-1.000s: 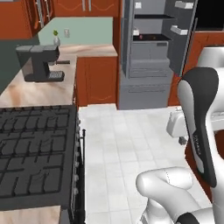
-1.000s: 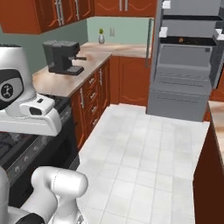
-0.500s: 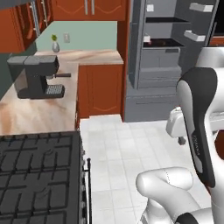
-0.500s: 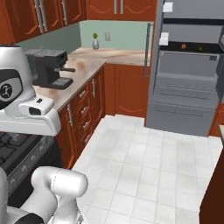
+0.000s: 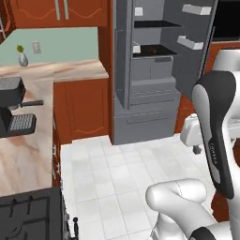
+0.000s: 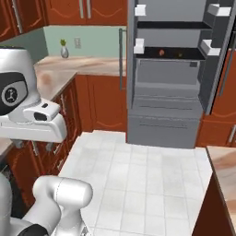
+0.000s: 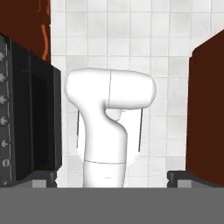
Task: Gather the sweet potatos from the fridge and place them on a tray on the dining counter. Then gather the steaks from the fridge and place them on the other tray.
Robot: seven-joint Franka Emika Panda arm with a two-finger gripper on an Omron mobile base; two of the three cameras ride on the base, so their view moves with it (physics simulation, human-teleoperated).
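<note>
The fridge (image 6: 168,78) stands ahead with both upper doors swung open; it also shows as the fridge (image 5: 152,79) in the left base view. On its middle shelf lie two tiny orange-red lumps, seemingly the sweet potatos (image 6: 161,52), too small to make out well. A corner of the dining counter (image 6: 225,167) shows at the lower right. My gripper (image 7: 113,178) is folded back over the robot, pointing down at the floor, open with nothing between its fingertips (image 7: 46,177). The steaks and both trays are out of view.
White tiled floor (image 6: 138,175) stretches up to the fridge. A wall counter (image 5: 26,154) with a black coffee machine (image 5: 14,112) and a stove (image 5: 28,218) lines the left side. Red-brown cabinets (image 5: 82,110) flank the fridge.
The whole picture has shifted: the base has moved toward the fridge, which now looks larger and nearer, while stove and coffee machine slid left. The gripper stays open.
</note>
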